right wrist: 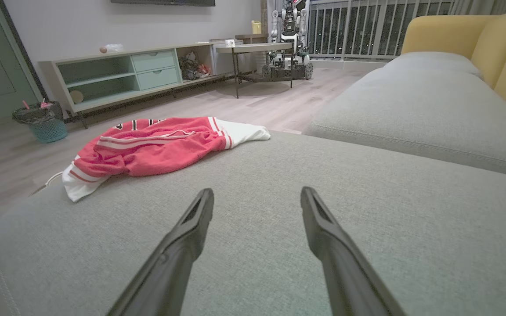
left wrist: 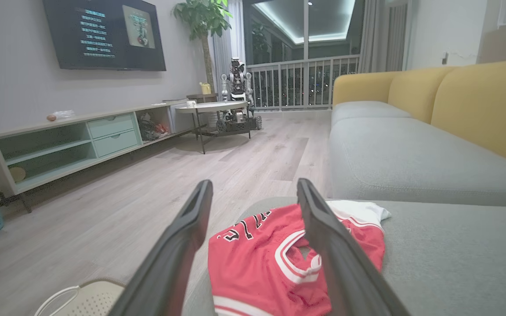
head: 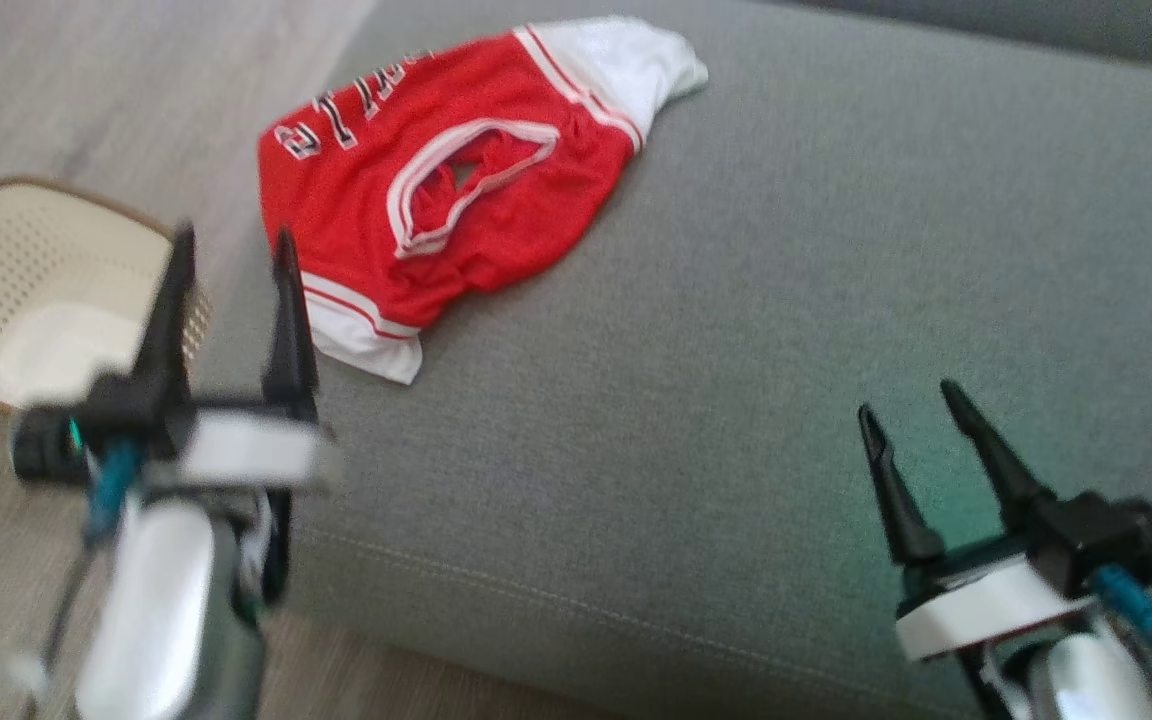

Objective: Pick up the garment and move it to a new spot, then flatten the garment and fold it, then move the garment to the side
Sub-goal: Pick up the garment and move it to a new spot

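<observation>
A red jersey (head: 456, 190) with white sleeves and trim lies crumpled near the left edge of the grey sofa seat (head: 786, 330). My left gripper (head: 231, 235) hovers open just left of its near white sleeve, nothing between the fingers. From the left wrist view the jersey (left wrist: 262, 259) lies just ahead, below the open left gripper (left wrist: 255, 186). My right gripper (head: 911, 397) stands open over bare cushion at the lower right, well away from the garment. Its wrist view has the jersey (right wrist: 152, 147) far off to the left of the open right gripper (right wrist: 257, 195).
A cream perforated basket (head: 46, 290) stands on the wooden floor left of the sofa, below my left arm. Yellow backrests (left wrist: 477, 101) line the sofa's far side. Across the room stand a TV cabinet (left wrist: 68, 140), a round table and another robot (left wrist: 237, 101).
</observation>
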